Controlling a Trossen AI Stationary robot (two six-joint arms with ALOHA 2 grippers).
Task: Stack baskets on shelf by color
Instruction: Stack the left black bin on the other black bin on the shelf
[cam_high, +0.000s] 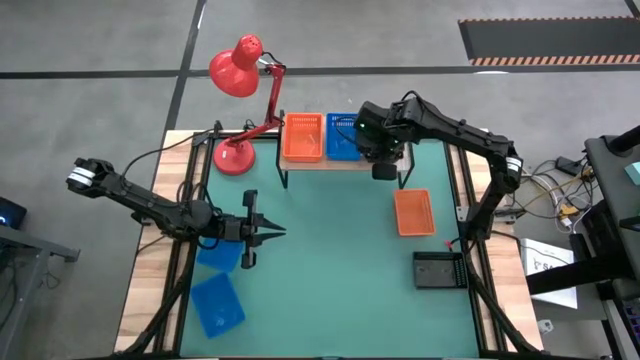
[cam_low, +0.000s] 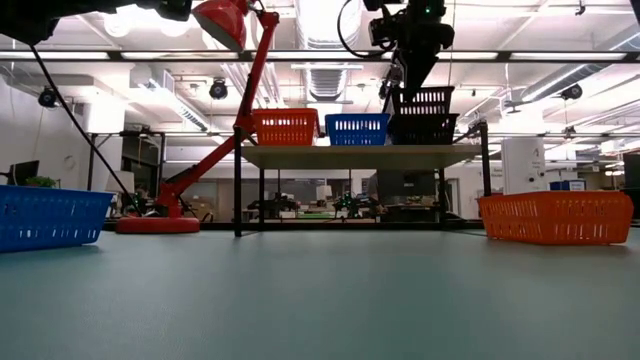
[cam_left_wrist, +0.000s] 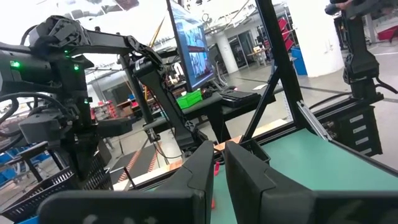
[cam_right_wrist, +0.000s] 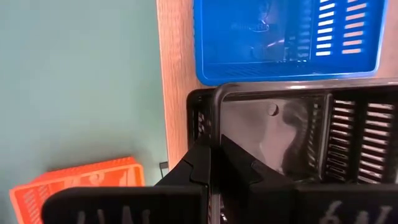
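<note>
The light-wood shelf (cam_high: 340, 165) stands at the table's far side and carries an orange-red basket (cam_high: 302, 137), a blue basket (cam_high: 343, 137) and a black basket (cam_low: 425, 129) side by side. My right gripper (cam_high: 385, 168) is above the shelf's right end, shut on a second black basket (cam_low: 423, 100) that is right over the first. On the table lie an orange-red basket (cam_high: 414, 212), a black basket (cam_high: 440, 269) and two blue baskets (cam_high: 218, 256) (cam_high: 217, 304). My left gripper (cam_high: 270, 232) hovers shut over the table's left half, beside the blue ones. My right gripper pinches the upper black basket's near end wall (cam_right_wrist: 208, 134), one finger inside the basket and one outside, coming from above and pointing down. The basket sits level over the black basket on the shelf; whether the two touch I cannot tell.
A red desk lamp (cam_high: 240, 68) leans over the shelf's left end, its base (cam_high: 232, 157) on the table's far left corner. Black frame rails run along both table sides. Open green surface lies in the middle of the table (cam_high: 330, 260).
</note>
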